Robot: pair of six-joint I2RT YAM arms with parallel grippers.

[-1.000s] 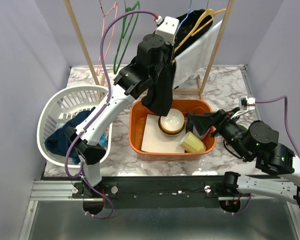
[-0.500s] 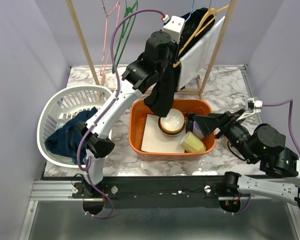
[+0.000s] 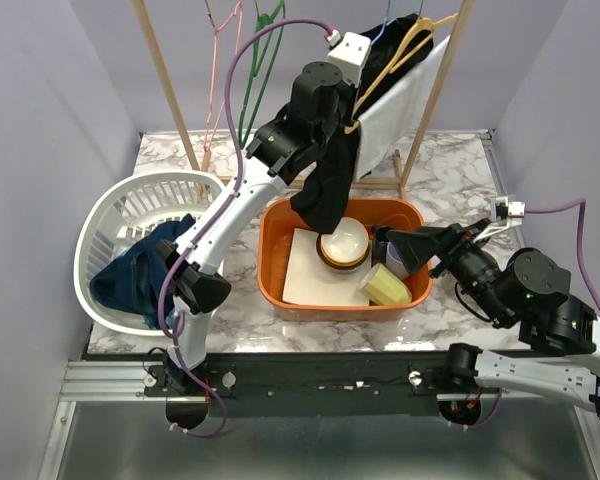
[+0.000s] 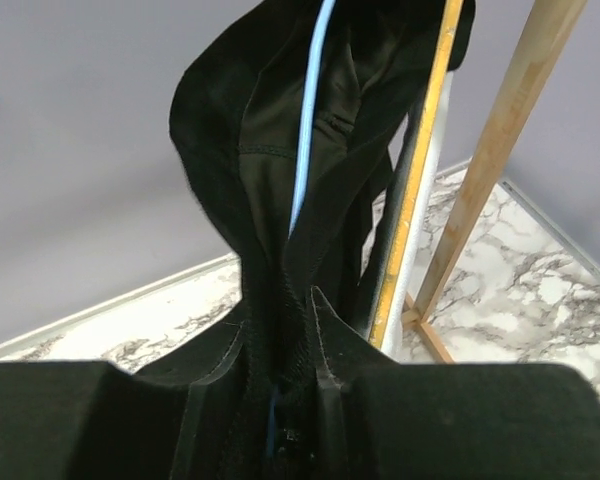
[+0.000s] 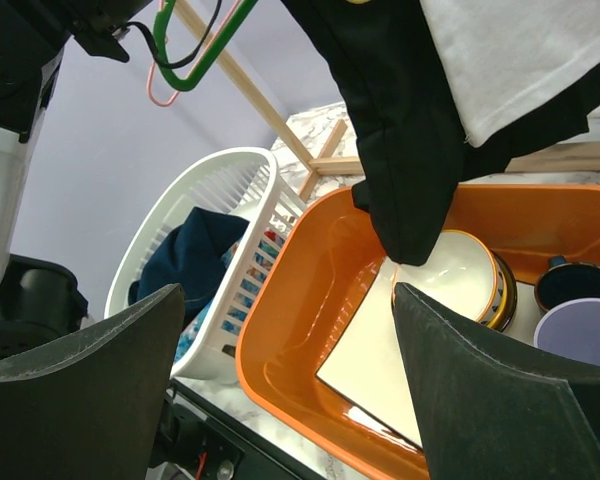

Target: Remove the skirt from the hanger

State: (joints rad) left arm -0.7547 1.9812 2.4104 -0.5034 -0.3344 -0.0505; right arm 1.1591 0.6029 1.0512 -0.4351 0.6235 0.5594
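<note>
The black skirt hangs from a thin blue hanger on the rack and droops over the orange tub. My left gripper is high up by the rail, shut on the skirt. In the left wrist view the bunched fabric and the blue wire run down between the left gripper's fingers. My right gripper hovers open over the tub's right side. In the right wrist view the skirt's lower end hangs beyond the right gripper's wide-apart fingers.
The orange tub holds a bowl, a white board and a yellow cup. A white basket with blue clothes stands at the left. A yellow hanger with a white garment, a green hanger and a pink hanger share the wooden rack.
My left gripper has moved slightly to the right, with the skirt in it. The right arm shifted slightly to the right, still open.
</note>
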